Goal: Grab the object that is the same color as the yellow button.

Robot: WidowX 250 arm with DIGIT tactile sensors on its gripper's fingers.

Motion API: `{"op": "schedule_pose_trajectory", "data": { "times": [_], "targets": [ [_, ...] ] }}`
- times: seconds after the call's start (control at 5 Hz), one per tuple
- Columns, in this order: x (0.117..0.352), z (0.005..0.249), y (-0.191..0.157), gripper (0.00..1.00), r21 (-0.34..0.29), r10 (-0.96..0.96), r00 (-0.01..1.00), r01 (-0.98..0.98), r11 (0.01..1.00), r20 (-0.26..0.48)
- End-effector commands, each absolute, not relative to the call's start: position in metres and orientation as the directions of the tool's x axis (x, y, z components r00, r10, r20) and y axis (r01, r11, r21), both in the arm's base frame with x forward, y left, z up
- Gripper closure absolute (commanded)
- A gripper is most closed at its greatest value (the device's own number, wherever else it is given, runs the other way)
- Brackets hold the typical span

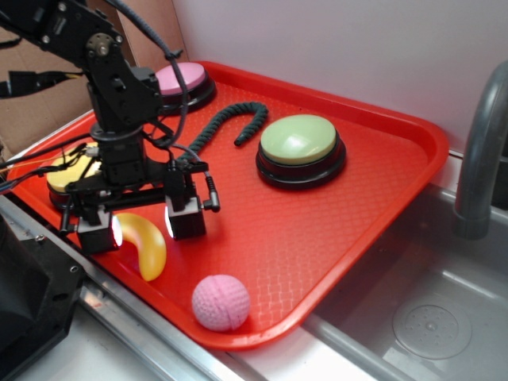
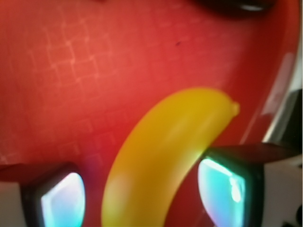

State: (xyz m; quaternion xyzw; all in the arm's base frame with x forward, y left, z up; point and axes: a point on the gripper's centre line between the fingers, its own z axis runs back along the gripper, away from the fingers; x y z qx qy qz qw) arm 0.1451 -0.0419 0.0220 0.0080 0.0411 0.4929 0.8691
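Note:
The yellow toy banana lies on the red tray near its front edge. My gripper is low over the tray, open, with one finger on each side of the banana's upper end. In the wrist view the banana runs between the two glowing pads, with a gap showing on the left side and the right pad close to it. The yellow button sits at the tray's left edge, mostly hidden behind my arm.
A pink textured ball lies right of the banana near the tray's front rim. A green button and a pink button sit farther back, with a dark twisted rope between them. A metal sink and faucet are at the right.

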Motion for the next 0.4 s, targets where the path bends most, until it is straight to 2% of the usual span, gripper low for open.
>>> {"op": "schedule_pose_trajectory", "data": {
  "times": [0.0,0.2],
  "targets": [
    [0.1513,0.0232,-0.0446,0.0,-0.066,0.859,0.508,-0.861,0.504,-0.064],
    [0.1534,0.0218,-0.043,1.0,-0.072,0.859,0.51,-0.859,0.507,-0.037]
  ]
}}
